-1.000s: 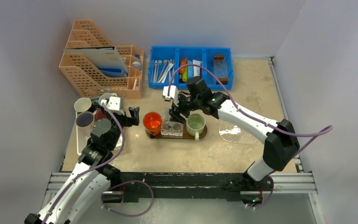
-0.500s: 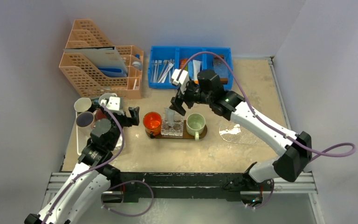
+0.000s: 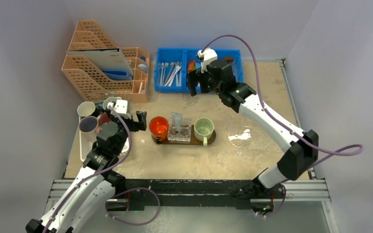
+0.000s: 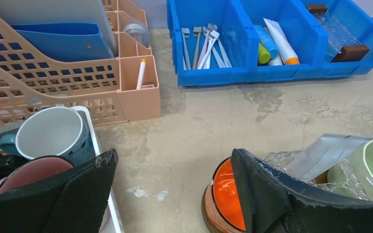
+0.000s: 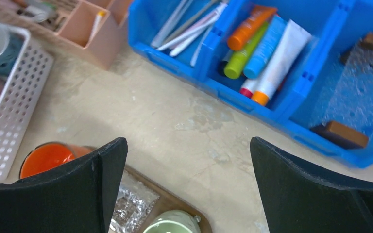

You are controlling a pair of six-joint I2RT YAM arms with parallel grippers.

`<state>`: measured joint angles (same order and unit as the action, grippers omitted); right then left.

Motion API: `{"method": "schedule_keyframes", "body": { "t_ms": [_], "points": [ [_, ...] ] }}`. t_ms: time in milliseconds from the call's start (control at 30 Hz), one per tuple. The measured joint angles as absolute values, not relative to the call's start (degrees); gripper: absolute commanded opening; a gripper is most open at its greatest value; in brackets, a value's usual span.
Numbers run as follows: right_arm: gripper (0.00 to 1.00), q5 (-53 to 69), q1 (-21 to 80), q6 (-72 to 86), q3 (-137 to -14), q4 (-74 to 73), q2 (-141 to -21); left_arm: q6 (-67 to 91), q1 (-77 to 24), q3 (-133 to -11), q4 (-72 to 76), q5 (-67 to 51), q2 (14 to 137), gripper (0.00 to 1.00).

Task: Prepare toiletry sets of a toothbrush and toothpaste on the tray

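Right gripper [image 5: 188,148]: jaws spread wide, nothing between them. It hangs well beyond the far side of the tray [image 3: 211,140], above the front of the blue bin [image 3: 165,88].

Left gripper [image 4: 175,158]: jaws apart, nothing held. It hovers high, just off the tray's left end, clear of the orange cup [image 3: 159,125].

Tray: lies on the counter [image 3: 262,102], between the two arms. Along it, from left to right, stand the orange cup, a clear glass holder [image 3: 179,134] and a pale green cup [image 3: 204,128]. A pale grey tube [image 3: 177,119] stands in the holder, leaning slightly.

Beyond the tray, the bin's left compartment holds the white toothbrushes [image 4: 204,46], lying loose and crossed. Its middle compartment holds several tubes: orange, green, blue, and a white tube with an orange cap [image 5: 281,60]. Its right compartment holds clear pieces with brown ends [image 5: 354,97].

Far left of the tray stands a peach file organiser [image 3: 102,68]. Left of the tray, a white perforated tray [image 5: 9,111] carries mugs [image 4: 53,131].
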<state>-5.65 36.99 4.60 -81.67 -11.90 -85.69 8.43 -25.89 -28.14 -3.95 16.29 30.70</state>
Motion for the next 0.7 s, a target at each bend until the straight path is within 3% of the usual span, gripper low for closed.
{"method": "schedule_keyframes", "body": {
  "t_ms": [367, 700],
  "points": [
    [0.99, -16.1, 34.6, 14.2, -95.3, -22.5, -100.4, 9.2, -25.9, -28.6, -5.0, 17.2, 33.9, 0.92],
    [0.91, -18.8, 33.3, 19.7, -103.2, -28.6, -112.6, 9.5, -25.9, -29.3, -5.5, 17.3, 35.0, 0.93]
  ]
}}
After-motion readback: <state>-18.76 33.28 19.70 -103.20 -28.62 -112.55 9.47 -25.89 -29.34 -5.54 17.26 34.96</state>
